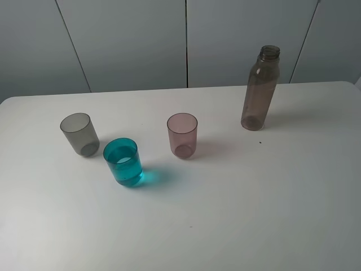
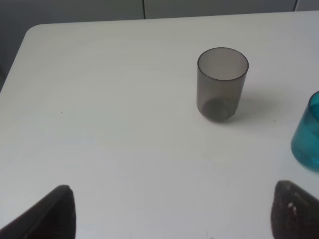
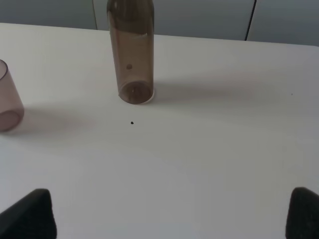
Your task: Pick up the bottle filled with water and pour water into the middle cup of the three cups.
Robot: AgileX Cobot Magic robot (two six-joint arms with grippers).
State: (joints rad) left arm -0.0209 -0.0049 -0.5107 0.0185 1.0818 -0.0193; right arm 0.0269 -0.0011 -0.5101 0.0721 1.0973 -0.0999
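Note:
The smoky brown-grey bottle [image 1: 259, 90] stands upright at the back right of the white table, uncapped; it also shows in the right wrist view [image 3: 132, 55]. The teal middle cup [image 1: 123, 162] stands front left with liquid in it, and its edge shows in the left wrist view [image 2: 308, 134]. The smoky grey cup [image 1: 80, 134] [image 2: 222, 84] is to its left and the pale pink cup [image 1: 182, 135] [image 3: 7, 99] to its right. My left gripper [image 2: 174, 219] is open and empty, short of the grey cup. My right gripper [image 3: 166, 216] is open and empty, short of the bottle. Neither arm shows in the exterior view.
The white table [image 1: 254, 214] has a rounded back left corner [image 2: 35, 30]. A grey panelled wall [image 1: 186, 39] stands behind it. A small dark speck [image 3: 132, 122] lies on the table in front of the bottle.

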